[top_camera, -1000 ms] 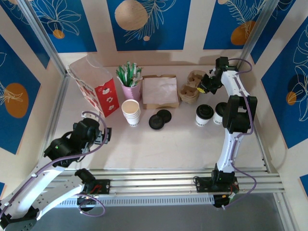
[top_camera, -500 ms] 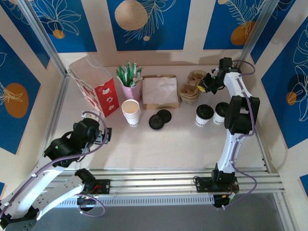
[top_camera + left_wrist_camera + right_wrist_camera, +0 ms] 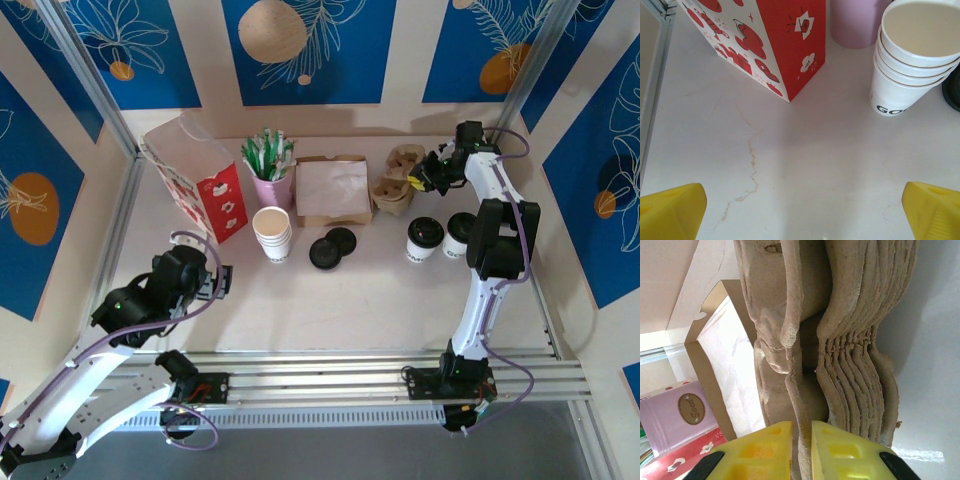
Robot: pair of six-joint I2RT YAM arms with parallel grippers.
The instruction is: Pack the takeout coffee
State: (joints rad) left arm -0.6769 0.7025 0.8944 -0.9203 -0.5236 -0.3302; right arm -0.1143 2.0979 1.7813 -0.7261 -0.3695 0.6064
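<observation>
Right fingers meet the brown carrier stack at the counter's back; two lidded coffees stand just beside that arm. Near the bag, left fingers gape wide. Close up, right fingers straddle the top carrier's thin wall (barely apart): close, then lift gently so one carrier peels off alone.

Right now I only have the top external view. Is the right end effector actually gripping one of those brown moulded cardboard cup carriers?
Observer: Not yet, its wrist camera shows the right end effector slightly open around one thin wall of a brown moulded cardboard cup carrier.
Operator: And the left end effector?
Observer: Wide open above the white table, holding nothing.
Operator: Any print on the stacked lidless white paper cups?
Observer: Black letters "GO" low on the bottom cup.
</observation>
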